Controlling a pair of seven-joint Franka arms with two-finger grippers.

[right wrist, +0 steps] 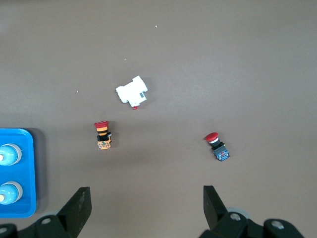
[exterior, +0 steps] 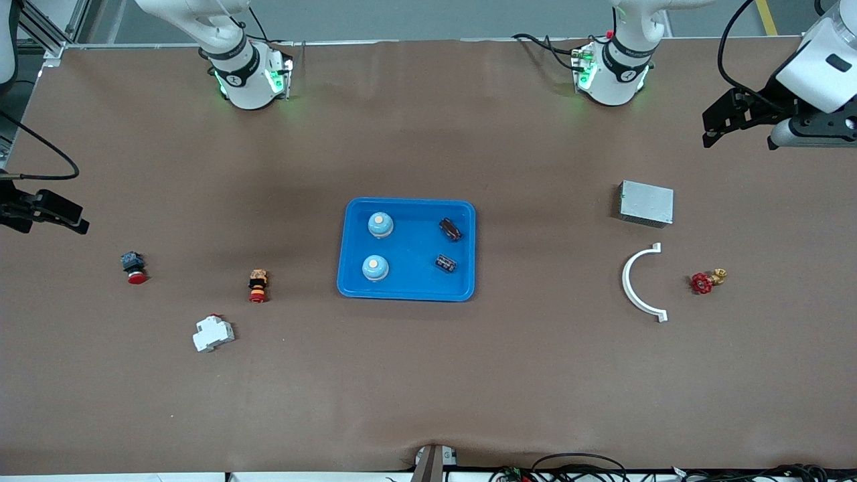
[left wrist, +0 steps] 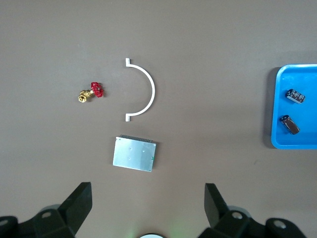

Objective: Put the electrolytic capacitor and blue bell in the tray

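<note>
At the middle of the table sits the blue tray (exterior: 406, 291), and you can see it already holds four things: two blue bells (exterior: 380, 225) (exterior: 375, 268) along its side toward the right arm's end, and two dark electrolytic capacitors (exterior: 450, 229) (exterior: 446, 263) along the side toward the left arm's end. All four lie inside the rim, apart from one another.

Your left gripper (exterior: 723, 124) hangs over the table edge at the left arm's end, fingers spread and holding nothing. Your right gripper (exterior: 50, 214) hangs over the edge at the right arm's end, likewise released and empty.

Judging by this, the placing looks done. What could go wrong now is a needless reach: a gripper dropping toward the tray might clip its rim and roll a capacitor out.
</note>
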